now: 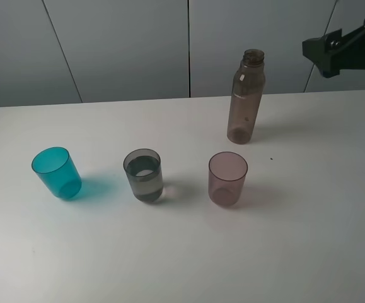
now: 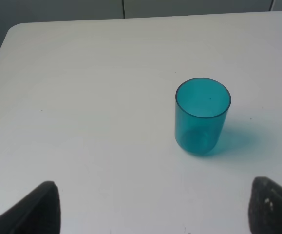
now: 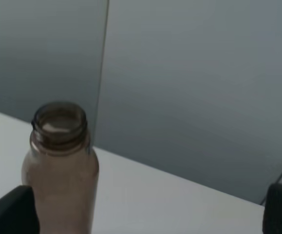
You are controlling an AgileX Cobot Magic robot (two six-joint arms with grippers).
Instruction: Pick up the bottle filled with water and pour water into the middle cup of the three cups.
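The smoky brown bottle [image 1: 246, 98] stands upright and capless at the back right of the white table [image 1: 308, 240]. In front of it three cups stand in a row: a teal cup [image 1: 57, 173], the smoky grey middle cup [image 1: 144, 175] with some water in its lower part, and a pinkish cup [image 1: 227, 178]. My right gripper [image 1: 324, 50] hovers open to the right of the bottle's neck, apart from it. In the right wrist view the bottle [image 3: 60, 165] rises near one finger [image 3: 11, 212]. My left gripper [image 2: 153, 214] is open and empty, short of the teal cup [image 2: 202, 116].
A grey panelled wall [image 1: 138, 44] runs behind the table's back edge. The table's rounded back left corner [image 2: 19, 29] shows in the left wrist view.
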